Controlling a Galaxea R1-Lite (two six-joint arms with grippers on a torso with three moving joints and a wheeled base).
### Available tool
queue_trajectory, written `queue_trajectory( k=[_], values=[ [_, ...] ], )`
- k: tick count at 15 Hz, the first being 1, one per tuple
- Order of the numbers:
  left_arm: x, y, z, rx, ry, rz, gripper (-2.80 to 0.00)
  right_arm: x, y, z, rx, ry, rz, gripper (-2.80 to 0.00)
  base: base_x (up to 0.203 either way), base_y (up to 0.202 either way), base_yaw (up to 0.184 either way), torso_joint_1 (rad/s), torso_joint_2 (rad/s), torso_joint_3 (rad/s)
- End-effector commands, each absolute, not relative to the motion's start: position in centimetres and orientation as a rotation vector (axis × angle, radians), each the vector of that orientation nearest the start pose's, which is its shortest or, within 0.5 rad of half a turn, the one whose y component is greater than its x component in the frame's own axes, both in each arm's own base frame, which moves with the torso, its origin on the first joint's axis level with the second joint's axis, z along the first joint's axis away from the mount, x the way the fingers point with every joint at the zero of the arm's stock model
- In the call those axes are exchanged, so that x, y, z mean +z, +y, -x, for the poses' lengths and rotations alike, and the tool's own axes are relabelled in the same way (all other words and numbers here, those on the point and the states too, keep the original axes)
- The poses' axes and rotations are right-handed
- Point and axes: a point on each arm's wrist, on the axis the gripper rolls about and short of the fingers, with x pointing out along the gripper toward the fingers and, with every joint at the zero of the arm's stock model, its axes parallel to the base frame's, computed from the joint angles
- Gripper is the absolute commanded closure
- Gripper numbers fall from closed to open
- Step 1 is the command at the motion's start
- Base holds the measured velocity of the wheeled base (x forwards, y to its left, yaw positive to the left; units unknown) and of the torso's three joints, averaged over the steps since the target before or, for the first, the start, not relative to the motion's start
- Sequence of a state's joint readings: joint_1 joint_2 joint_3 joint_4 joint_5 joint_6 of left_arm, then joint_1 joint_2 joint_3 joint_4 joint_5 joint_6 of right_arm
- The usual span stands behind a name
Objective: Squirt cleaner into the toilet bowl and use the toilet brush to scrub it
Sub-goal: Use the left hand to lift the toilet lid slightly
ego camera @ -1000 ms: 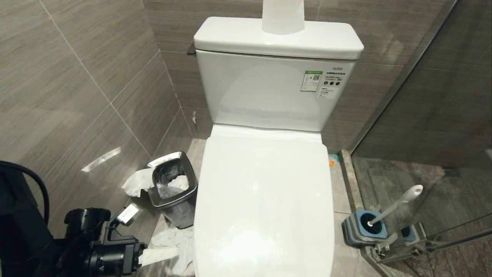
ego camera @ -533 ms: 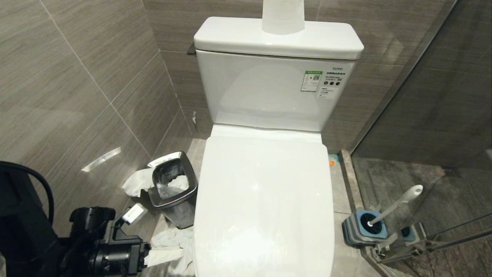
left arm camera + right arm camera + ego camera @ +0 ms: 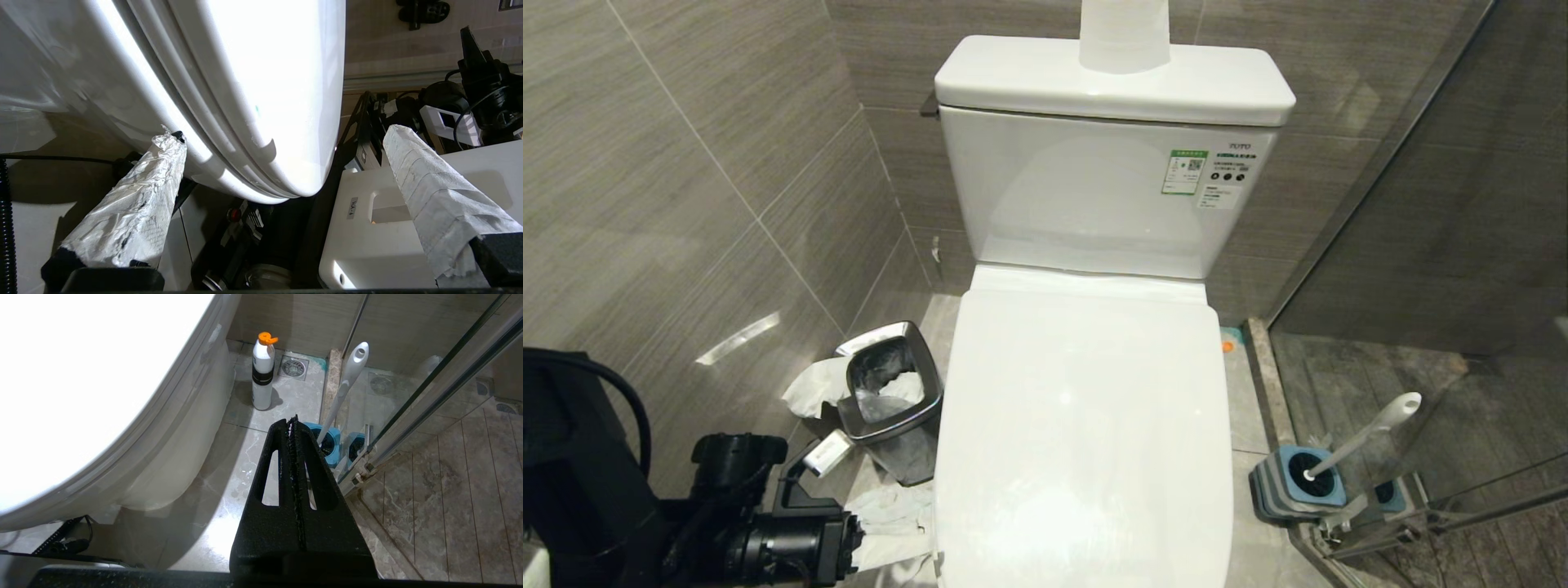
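The white toilet bowl point(image 3: 1082, 425) stands with its lid down, so the basin is hidden. My left gripper point(image 3: 894, 535) is low at the lid's front left edge. In the left wrist view this gripper point(image 3: 284, 134) is open, with its paper-wrapped fingers point(image 3: 135, 204) on either side of the lid's rim point(image 3: 261, 81). The toilet brush point(image 3: 1364, 437) leans in its blue-grey holder point(image 3: 1298, 482) on the floor to the right. A white cleaner bottle with an orange cap point(image 3: 262, 371) stands beside the toilet. My right gripper point(image 3: 292, 420) is shut and empty above the floor near the brush handle point(image 3: 347, 381).
A steel waste bin point(image 3: 890, 400) with crumpled tissue stands left of the toilet, and more tissue point(image 3: 809, 388) lies around it. A glass shower partition point(image 3: 1421, 245) closes off the right side. A paper roll point(image 3: 1125, 37) sits on the tank. A floor drain point(image 3: 293, 367) lies behind the bottle.
My left arm has shifted right, bringing its gripper closer to the lid's front left edge. Nothing else has moved.
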State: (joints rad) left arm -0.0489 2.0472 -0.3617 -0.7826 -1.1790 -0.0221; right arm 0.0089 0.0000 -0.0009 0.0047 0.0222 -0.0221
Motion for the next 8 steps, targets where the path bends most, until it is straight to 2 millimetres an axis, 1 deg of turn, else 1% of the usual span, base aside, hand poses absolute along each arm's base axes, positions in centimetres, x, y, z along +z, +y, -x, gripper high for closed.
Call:
queue_trajectory(
  k=[1, 5, 8],
  values=[
    [1.60, -3.39, -24.65, -1.129, 0.819, 0.522, -2.80, 7.50, 0.03, 2.28, 0.032, 0.004, 0.023, 0.00, 0.000, 0.000, 0.000, 0.000, 0.00, 0.000],
    [1.65, -3.63, -24.66, -1.122, 0.821, 0.506, -2.80, 7.54, 0.03, 2.29, 0.032, 0.003, 0.023, 0.00, 0.000, 0.000, 0.000, 0.000, 0.00, 0.000],
    [2.26, -3.92, -24.36, -1.132, 0.820, 0.506, -2.80, 7.50, 0.03, 2.28, 0.032, 0.004, 0.023, 0.00, 0.000, 0.000, 0.000, 0.000, 0.00, 0.000]
  ],
)
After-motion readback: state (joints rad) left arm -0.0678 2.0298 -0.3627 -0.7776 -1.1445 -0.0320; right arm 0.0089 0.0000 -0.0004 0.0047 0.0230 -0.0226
